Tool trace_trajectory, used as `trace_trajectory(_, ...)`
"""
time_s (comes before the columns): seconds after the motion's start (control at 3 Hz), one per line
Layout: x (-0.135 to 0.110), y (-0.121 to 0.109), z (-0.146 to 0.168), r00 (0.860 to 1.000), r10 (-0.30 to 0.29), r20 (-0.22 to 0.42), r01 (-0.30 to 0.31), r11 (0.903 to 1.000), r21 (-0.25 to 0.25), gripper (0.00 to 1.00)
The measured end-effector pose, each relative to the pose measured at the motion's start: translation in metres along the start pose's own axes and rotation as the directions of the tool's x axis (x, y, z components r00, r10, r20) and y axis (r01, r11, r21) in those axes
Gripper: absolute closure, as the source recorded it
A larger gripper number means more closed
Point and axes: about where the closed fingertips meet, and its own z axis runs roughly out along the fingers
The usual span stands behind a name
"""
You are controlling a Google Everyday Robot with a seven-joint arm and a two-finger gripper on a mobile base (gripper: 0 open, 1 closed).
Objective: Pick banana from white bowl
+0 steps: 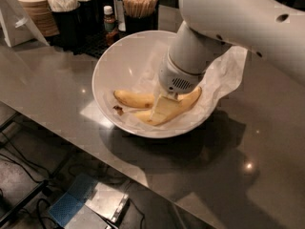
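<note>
The white bowl (119, 61) stands on the grey counter, lined with crumpled white paper (224, 75) that spills over its right rim. Two yellow bananas lie in it. The straighter banana (133, 99) lies at the left of the bowl's bottom. A more curved banana (190, 99) lies in front of it and to the right. My gripper (162, 111) reaches down into the bowl from the upper right and sits on the middle of the curved banana, just right of the straighter one. The white arm hides the bowl's right back part.
At the back of the counter (57, 94) stand a cup of wooden stir sticks (139, 1), a small bottle (110, 18), dark holders and a stack of paper cups (35, 8). The counter's front edge runs diagonally; below it are the floor, cables and a box (81, 206).
</note>
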Motion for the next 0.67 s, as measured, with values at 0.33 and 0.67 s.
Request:
trace_trajectory(0.33,0.0009,0.0001,0.0096,1.0,0.001,-0.011,-0.001,0.9997,-0.026,0.48)
trace_trajectory(0.67,0.003,0.002,0.0191,1.0,0.004,-0.023,-0.005,0.9986,-0.053,0.48)
